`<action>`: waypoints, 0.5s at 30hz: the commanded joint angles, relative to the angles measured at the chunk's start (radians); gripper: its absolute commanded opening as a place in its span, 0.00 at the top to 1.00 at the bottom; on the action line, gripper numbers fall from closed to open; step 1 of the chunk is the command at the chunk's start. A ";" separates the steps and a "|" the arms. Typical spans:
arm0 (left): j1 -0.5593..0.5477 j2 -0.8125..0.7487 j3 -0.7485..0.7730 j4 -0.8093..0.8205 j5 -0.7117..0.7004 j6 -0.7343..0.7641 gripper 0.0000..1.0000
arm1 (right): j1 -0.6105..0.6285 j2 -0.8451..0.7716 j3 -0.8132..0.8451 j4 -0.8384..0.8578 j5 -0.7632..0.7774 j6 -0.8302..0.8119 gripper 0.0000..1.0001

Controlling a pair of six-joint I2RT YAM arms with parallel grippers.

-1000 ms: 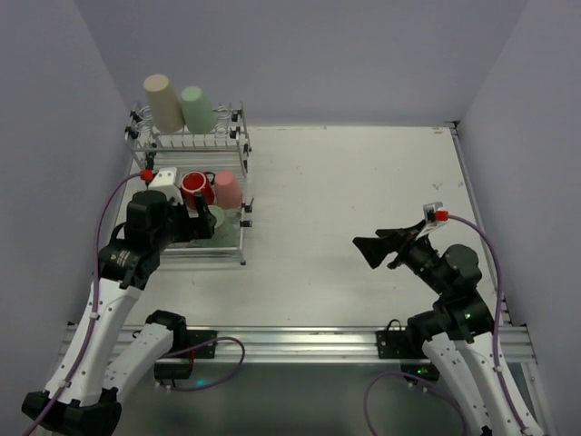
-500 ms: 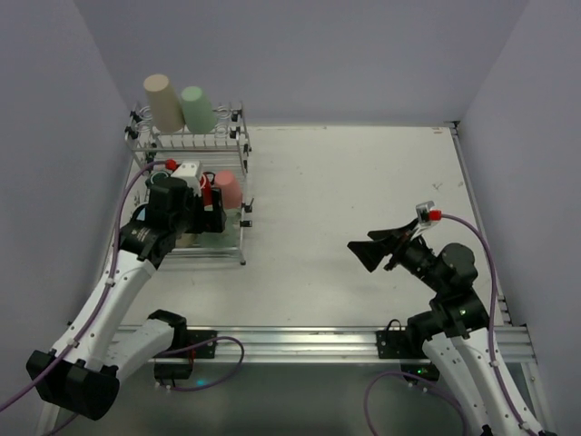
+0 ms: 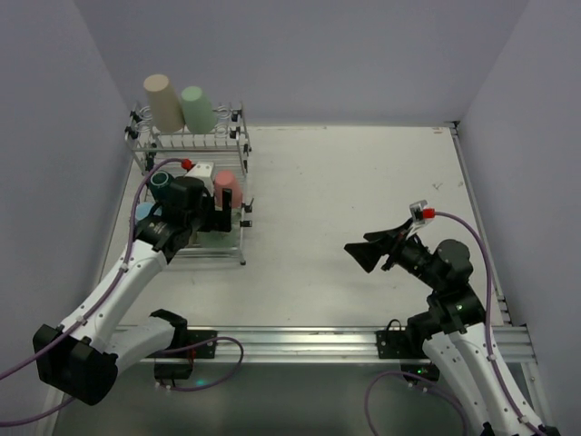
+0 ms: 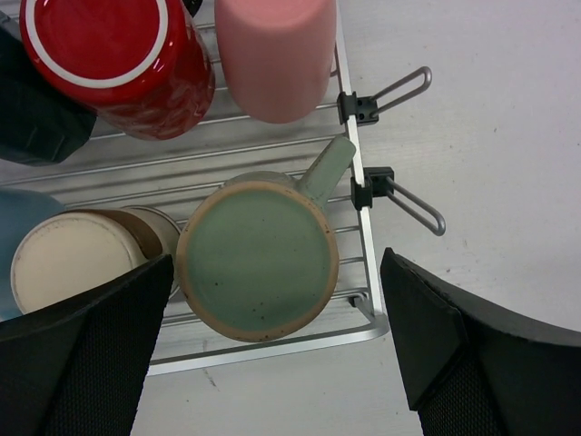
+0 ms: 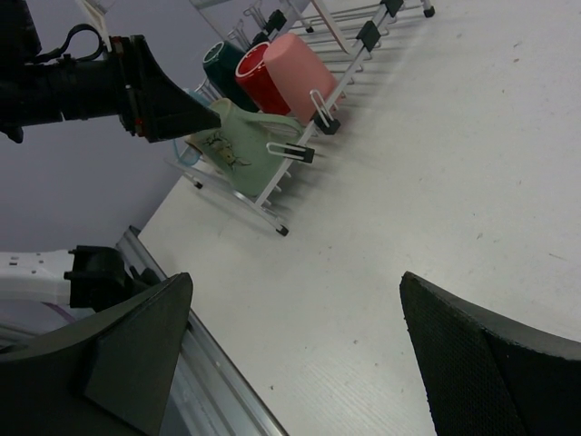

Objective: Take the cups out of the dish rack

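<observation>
Top view first: the dish rack (image 3: 213,258) is parked in the far-left corner of the table (image 3: 363,173), close to the left wall (image 3: 54,136). A beige cup (image 3: 163,103) and a mint green cup (image 3: 196,109) are stood upside down on its raised back tier. The lower tier is mostly covered by the left arm (image 3: 136,263), so only a pink cup, a teal cup and a light blue cup can be made out.

The left wrist view fills that in. A red mug (image 4: 113,59) is seen beside the pink cup. A green mug (image 4: 257,270) is set bottom-up at the rack's front right corner, handle aimed at the black clips (image 4: 366,107), with a cream-bottomed cup (image 4: 77,263) just beside it.

The left gripper (image 4: 275,263) is hung right above the green mug, fingers spread wide, nothing pinched. The right gripper (image 3: 357,256) is spread wide too, with nothing held.

Compared with a second ago, the left arm has been pushed further back over the rack. The red mug is now hidden from above and the teal cup uncovered. The right gripper has been nudged slightly left.

A broad stretch of white tabletop is left between rack and right gripper.
</observation>
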 commanded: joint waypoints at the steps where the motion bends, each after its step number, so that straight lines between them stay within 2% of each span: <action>1: -0.013 0.005 -0.005 0.076 -0.058 0.023 0.00 | -0.002 0.016 0.027 0.011 -0.032 -0.024 0.01; 10: -0.019 0.031 -0.044 0.094 -0.147 0.019 0.00 | -0.002 0.022 0.019 0.020 -0.052 -0.023 0.01; 15: -0.020 0.059 -0.065 0.108 -0.118 0.018 0.00 | -0.002 0.026 0.021 0.023 -0.058 -0.021 0.01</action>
